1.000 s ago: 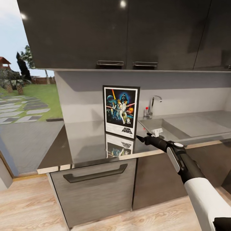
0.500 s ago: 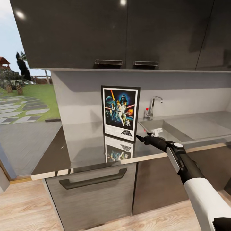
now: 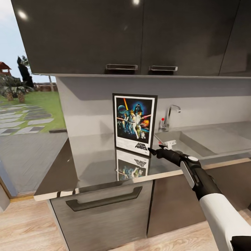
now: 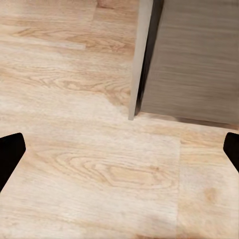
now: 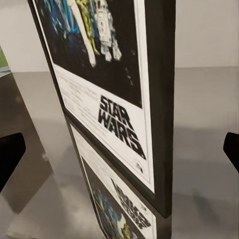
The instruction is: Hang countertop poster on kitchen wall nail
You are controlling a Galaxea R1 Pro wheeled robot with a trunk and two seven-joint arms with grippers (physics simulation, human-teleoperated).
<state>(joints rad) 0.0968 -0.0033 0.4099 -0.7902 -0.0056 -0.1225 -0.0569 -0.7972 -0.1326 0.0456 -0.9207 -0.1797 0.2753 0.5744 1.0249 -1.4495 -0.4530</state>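
Note:
The poster [image 3: 135, 123] stands upright on the glossy kitchen countertop [image 3: 94, 157], clear of the grey wall, its mirror image in the slab below. My right gripper [image 3: 155, 149] is open at the poster's lower right corner. In the right wrist view the poster [image 5: 107, 107] shows at a slant between the spread fingertips of the right gripper [image 5: 119, 159], its black frame edge toward me, above the countertop [image 5: 204, 149]. My left gripper [image 4: 119, 154] hangs open over the wood floor with nothing between its fingers. The wall nails are out of view.
A sink [image 3: 209, 137] with a chrome faucet [image 3: 170, 115] lies right of the poster, with a small white object [image 3: 170, 142] at its near rim. Dark upper cabinets [image 3: 139, 35] overhang the counter. Below is a grey drawer with a dark bar handle [image 3: 104, 200]. A garden opening is at left.
The head view has shifted a little, so everything sits slightly further right in the picture. The right gripper stays open at the poster's lower right corner, slightly closer to its edge.

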